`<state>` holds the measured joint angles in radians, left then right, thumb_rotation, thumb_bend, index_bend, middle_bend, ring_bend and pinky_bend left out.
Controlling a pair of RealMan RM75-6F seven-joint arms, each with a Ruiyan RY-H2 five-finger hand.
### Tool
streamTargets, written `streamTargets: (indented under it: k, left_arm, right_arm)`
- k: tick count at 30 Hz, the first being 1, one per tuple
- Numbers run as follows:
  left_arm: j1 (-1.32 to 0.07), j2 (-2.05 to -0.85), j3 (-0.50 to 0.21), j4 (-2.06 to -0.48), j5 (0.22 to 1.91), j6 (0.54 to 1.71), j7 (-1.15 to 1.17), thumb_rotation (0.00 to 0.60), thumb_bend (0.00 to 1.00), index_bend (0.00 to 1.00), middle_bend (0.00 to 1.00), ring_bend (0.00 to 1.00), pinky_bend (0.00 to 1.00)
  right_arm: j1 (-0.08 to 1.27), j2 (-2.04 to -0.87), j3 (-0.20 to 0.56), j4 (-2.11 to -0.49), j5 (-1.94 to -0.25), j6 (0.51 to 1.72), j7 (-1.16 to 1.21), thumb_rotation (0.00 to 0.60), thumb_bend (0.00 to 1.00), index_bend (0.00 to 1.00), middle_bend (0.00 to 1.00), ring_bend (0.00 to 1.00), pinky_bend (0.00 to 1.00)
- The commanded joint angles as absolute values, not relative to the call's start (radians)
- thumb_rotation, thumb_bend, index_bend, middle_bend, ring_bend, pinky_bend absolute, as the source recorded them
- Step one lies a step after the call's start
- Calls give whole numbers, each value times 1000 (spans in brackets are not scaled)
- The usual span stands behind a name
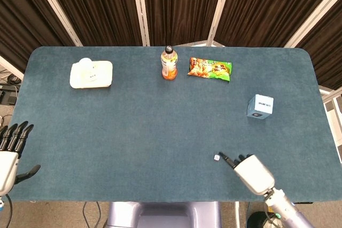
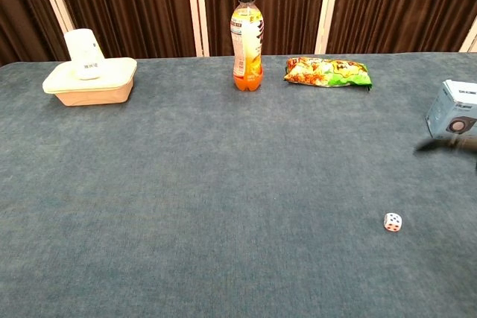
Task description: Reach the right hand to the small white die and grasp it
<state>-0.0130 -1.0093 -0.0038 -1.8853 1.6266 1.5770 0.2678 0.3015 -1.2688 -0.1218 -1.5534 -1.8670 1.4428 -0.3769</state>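
Die (image 1: 216, 157) lay free on the blue table (image 1: 160, 121), just left of the right hand (image 1: 251, 173).
Its dark fingertips (image 1: 228, 160) were spread and pointed at the die with a small gap between, holding nothing; the chest view caught only a blur of them. From the die, the blue box (image 1: 260, 105) stood up and to the right, the orange bottle (image 1: 169, 63) and snack bag (image 1: 210, 69) far behind. The left hand (image 1: 10, 156) hung off the table's left edge, fingers straight, empty.
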Motion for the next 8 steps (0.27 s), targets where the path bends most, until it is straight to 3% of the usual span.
streamTargets:
  k: [1, 3, 8]
  left_arm:
    - [-12, -1006, -2, -1882, 1631, 1579, 260, 600, 0, 0, 0, 0, 0]
    - [-11, -1004, -1, -1878, 1635, 1581, 257, 600, 0, 0, 0, 0, 0]
    - [-9, -1002, 2, -1872, 1648, 1589, 253, 600, 0, 0, 0, 0, 0]
  right_arm:
    - [246, -1236, -46, -1546, -1870, 1625, -276, 600, 6, 67, 108, 53, 61]
    - [227, -1212, -35, -1588, -1834, 1639, -266, 600, 0, 22, 10, 0, 0]
    - [179, -1160, -29, -1702, -1740, 1641, -258, 600, 0, 0, 0, 0, 0]
